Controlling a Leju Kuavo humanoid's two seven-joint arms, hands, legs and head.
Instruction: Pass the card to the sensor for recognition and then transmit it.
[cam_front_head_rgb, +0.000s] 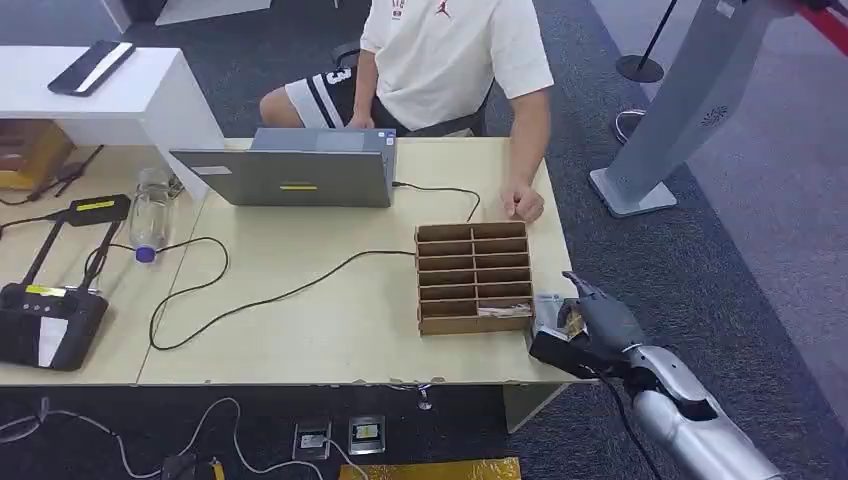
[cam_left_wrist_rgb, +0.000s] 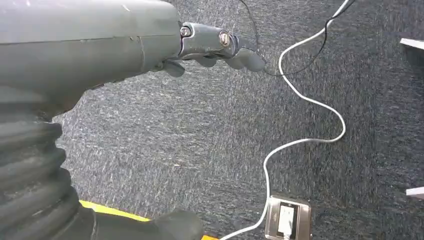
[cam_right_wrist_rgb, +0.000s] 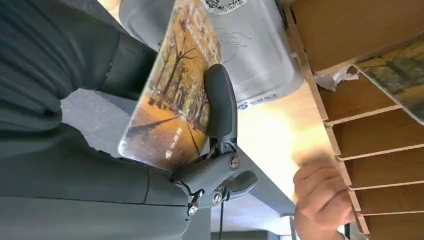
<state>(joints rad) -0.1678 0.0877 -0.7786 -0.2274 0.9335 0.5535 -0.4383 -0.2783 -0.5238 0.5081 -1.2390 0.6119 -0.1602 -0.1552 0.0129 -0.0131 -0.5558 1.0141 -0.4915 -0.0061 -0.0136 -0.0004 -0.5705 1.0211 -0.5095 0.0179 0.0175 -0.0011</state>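
Observation:
My right hand (cam_front_head_rgb: 598, 325) is at the table's front right corner and holds a card (cam_front_head_rgb: 573, 322). In the right wrist view the card (cam_right_wrist_rgb: 172, 95) shows an autumn tree picture, and a dark finger (cam_right_wrist_rgb: 220, 102) presses across its face. The card stands tilted right beside a pale grey sensor pad (cam_right_wrist_rgb: 255, 45); whether they touch I cannot tell. In the head view the sensor (cam_front_head_rgb: 546, 308) lies just right of the cardboard slot box (cam_front_head_rgb: 473, 277). My left hand (cam_left_wrist_rgb: 212, 47) hangs over the carpet, holding nothing, its fingers loosely bent and apart from the thumb.
Another card (cam_right_wrist_rgb: 400, 65) lies in a near slot of the box (cam_right_wrist_rgb: 370, 115). A seated person rests a hand (cam_front_head_rgb: 523, 203) on the table beyond the box. A laptop (cam_front_head_rgb: 290, 172), a bottle (cam_front_head_rgb: 150, 212) and cables lie to the left. A grey stand (cam_front_head_rgb: 680, 110) is on the carpet.

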